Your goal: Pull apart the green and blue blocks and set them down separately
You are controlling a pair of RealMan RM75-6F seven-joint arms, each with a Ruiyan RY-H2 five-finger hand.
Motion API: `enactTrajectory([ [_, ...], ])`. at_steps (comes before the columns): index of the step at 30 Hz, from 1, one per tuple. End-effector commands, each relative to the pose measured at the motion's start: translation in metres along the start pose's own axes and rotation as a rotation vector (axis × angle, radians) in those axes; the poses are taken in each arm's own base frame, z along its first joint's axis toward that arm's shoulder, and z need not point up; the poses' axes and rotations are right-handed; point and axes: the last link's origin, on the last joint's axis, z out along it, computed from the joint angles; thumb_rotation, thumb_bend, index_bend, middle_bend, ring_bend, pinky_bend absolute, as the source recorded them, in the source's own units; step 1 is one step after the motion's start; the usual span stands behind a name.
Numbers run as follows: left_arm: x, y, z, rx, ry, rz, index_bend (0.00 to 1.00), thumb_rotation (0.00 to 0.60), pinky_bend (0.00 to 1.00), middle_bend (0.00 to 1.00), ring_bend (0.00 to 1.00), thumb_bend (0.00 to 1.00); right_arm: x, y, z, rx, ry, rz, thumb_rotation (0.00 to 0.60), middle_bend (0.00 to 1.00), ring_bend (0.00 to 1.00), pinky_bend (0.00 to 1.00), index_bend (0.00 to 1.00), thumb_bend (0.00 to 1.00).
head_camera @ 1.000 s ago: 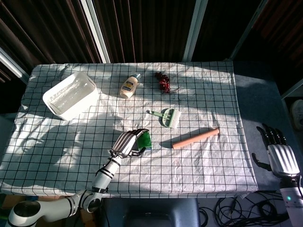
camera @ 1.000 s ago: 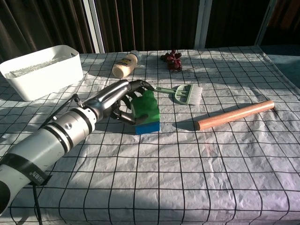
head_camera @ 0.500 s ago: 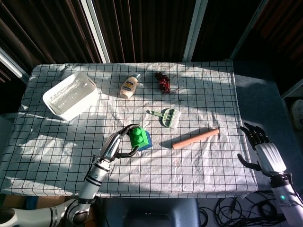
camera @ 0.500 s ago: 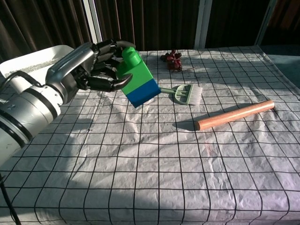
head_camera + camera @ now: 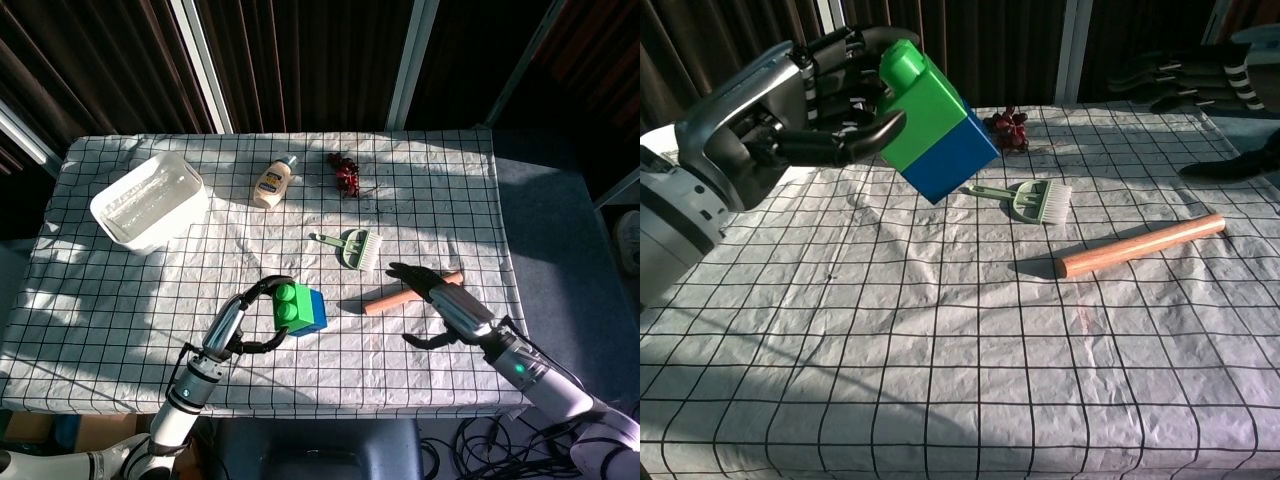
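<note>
The joined green block (image 5: 918,108) and blue block (image 5: 952,167) were held aloft by the left hand (image 5: 810,95). The right hand (image 5: 441,302), fingers spread and empty, was positioned nearby. A grip on the blue half would be needed next, it was judged, before pulling.

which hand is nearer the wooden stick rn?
Right. The right hand hovers open directly over the stick, near its right end. The left hand is well off to the stick's left, holding the joined blocks above the table.
</note>
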Motion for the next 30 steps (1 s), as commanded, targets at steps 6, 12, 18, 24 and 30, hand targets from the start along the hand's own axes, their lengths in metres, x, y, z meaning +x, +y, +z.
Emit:
enactTrajectory([
  [6,-0.002,0.001,0.002,0.001,-0.022,-0.073,0.71,0.6,1.0,0.73,0.77,0.79,0.011,-0.051,0.05,0.063,-0.131,0.093,0.6,0.0,0.0,0.0,0.0,0.2],
  [12,-0.004,0.001,0.005,-0.011,-0.027,-0.068,0.71,0.6,1.0,0.73,0.77,0.79,0.007,-0.064,0.06,0.081,-0.135,0.092,0.6,0.0,0.0,0.0,0.0,0.2],
  [18,-0.004,0.0,0.007,-0.012,-0.027,-0.058,0.71,0.6,1.0,0.73,0.77,0.79,-0.006,-0.071,0.071,0.079,-0.168,0.095,0.6,0.0,0.0,0.0,0.0,0.2],
  [24,-0.006,0.001,0.007,-0.016,-0.029,-0.063,0.71,0.6,1.0,0.73,0.77,0.79,-0.015,-0.074,0.079,0.093,-0.145,0.136,0.6,0.02,0.0,0.02,0.03,0.2],
  [30,-0.008,0.002,0.005,-0.018,-0.036,-0.069,0.71,0.6,1.0,0.73,0.77,0.79,-0.02,-0.075,0.085,0.098,-0.109,0.167,0.6,0.2,0.11,0.17,0.26,0.2],
])
